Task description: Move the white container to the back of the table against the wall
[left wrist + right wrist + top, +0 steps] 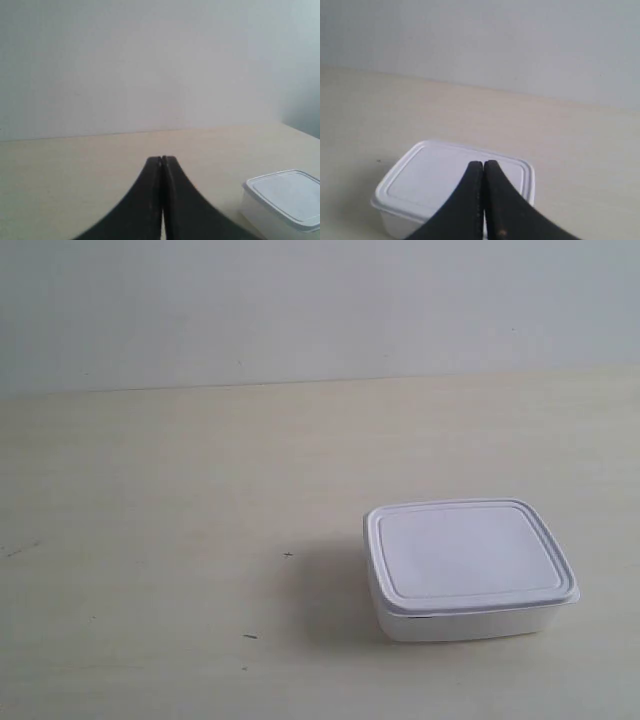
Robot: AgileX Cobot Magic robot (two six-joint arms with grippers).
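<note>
The white container (468, 567) with its rimmed lid sits on the table (180, 500) toward the near right of the exterior view, well short of the wall (300, 300). No arm shows in the exterior view. In the right wrist view my right gripper (483, 163) is shut, its black fingertips pressed together with nothing between them, above and in front of the white container (435, 175) lid. In the left wrist view my left gripper (161, 159) is shut and empty over bare table, with the white container (285, 197) off to one side and apart from it.
A few tiny dark specks (288, 555) mark the tabletop near the container. The wall meets the table along a straight line (320, 382) across the back. Nothing else stands on the table.
</note>
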